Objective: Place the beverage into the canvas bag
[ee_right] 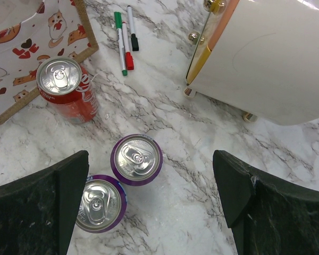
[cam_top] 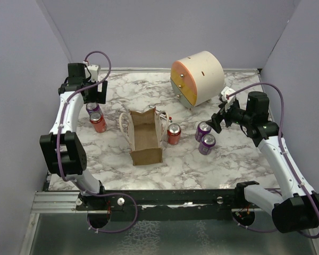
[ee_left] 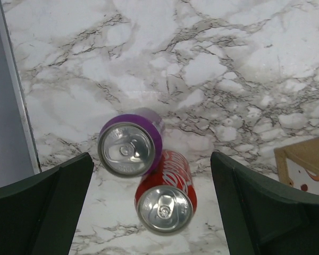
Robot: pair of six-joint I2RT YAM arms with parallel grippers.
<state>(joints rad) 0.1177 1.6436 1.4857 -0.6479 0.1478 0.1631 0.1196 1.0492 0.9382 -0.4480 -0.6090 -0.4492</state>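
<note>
Bag: tan boxy canvas bag stands open-topped at mid-table, red can just beside it | Your left gripper: fingers spread over round purple can beside second red can | Your right gripper: spread over purple can pair | Smooth cream-and-orange drum behind, on veined marble table.

Only a corner of the canvas bag shows at the left wrist view's right edge. In the right wrist view, the cream drum runs past the top and right edges.
</note>
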